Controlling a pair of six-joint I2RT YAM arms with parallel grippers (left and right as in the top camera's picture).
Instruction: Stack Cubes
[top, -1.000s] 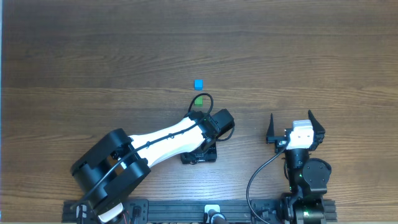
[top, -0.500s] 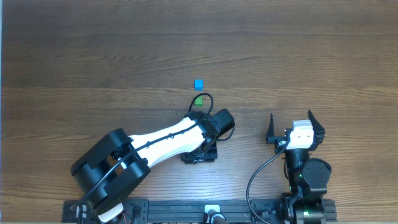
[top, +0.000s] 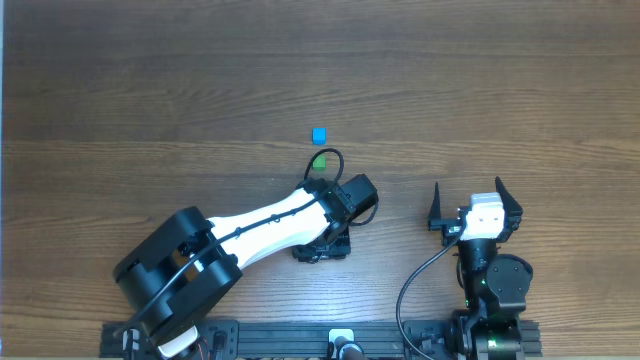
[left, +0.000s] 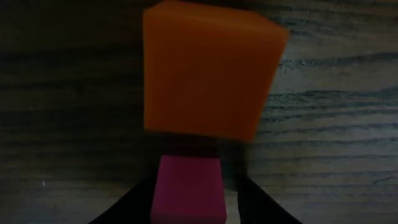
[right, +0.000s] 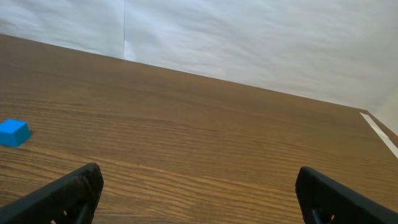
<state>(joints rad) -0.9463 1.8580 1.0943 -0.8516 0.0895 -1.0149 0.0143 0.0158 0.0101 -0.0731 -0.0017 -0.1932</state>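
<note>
We find our left hand (left: 191, 210) set around the small magenta cube (left: 189, 186) on the brown wooden tabletop (left: 336, 124), grip impossible to tell, with the plain orange cube (left: 208, 71) straight ahead, just beyond.

An orange cube (left: 208, 71) looms large over the dark wood-grain table (left: 336, 124), with a smaller-looking magenta cube (left: 188, 190) just beside one edge

Overhead down on table (top: 150, 80); left wrist close-up; right wrist low, blue cube (right: 12, 132) shared.
</note>
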